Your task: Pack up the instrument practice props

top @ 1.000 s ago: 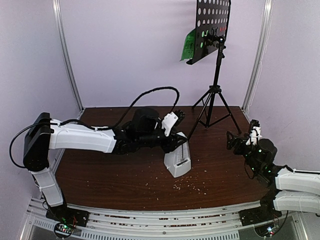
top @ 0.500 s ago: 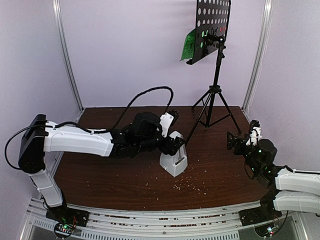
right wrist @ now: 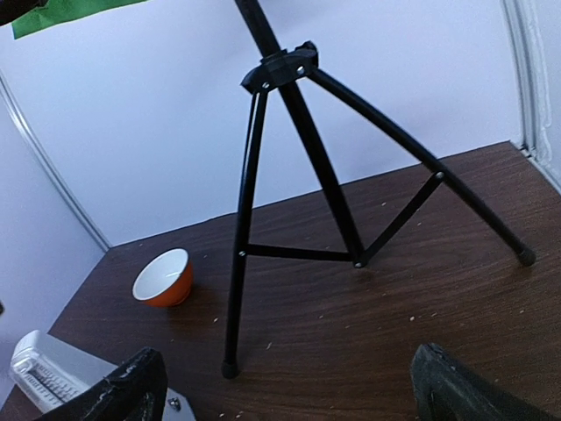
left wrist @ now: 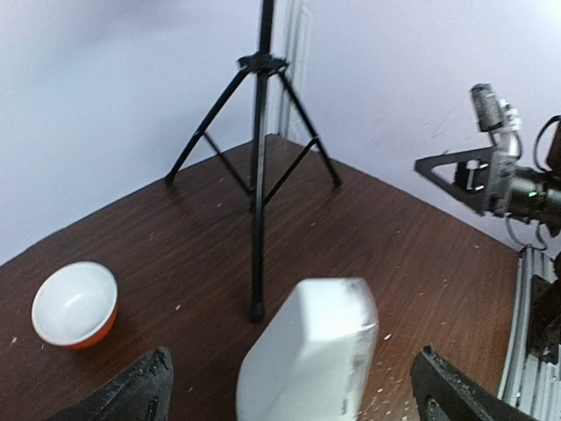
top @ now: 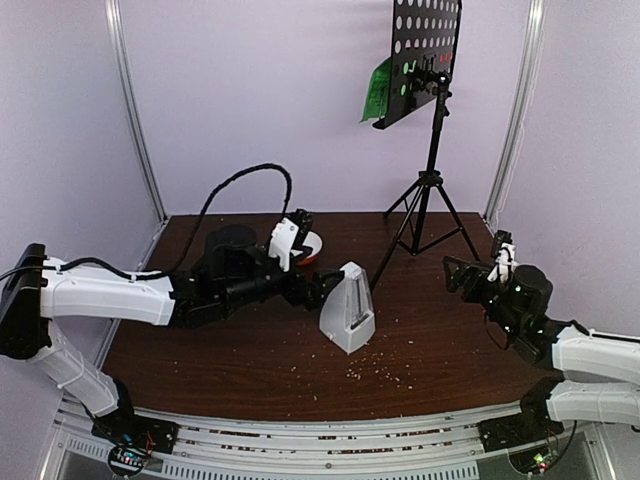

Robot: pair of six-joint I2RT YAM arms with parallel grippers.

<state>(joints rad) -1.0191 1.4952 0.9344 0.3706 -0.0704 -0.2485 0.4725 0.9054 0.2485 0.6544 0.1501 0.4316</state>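
While your left tool (top: 325, 290) stands spread just left of the upright metronome (top: 347, 308) at mid-frame on the surface (top: 250, 350), your right tool (top: 458, 275), also spread, sits nearer the music stand (top: 432, 150) at upper right.

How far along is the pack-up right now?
Nothing looks packed yet. In hand: nothing; the left tool is open beside the upright metronome, the right tool open, facing the legs of the music stand. Left: metronome, the erected stand, and the green page on its desk.

Left pincer (top: 322, 289) and right pincer (top: 456, 272) both spread wide, empty.
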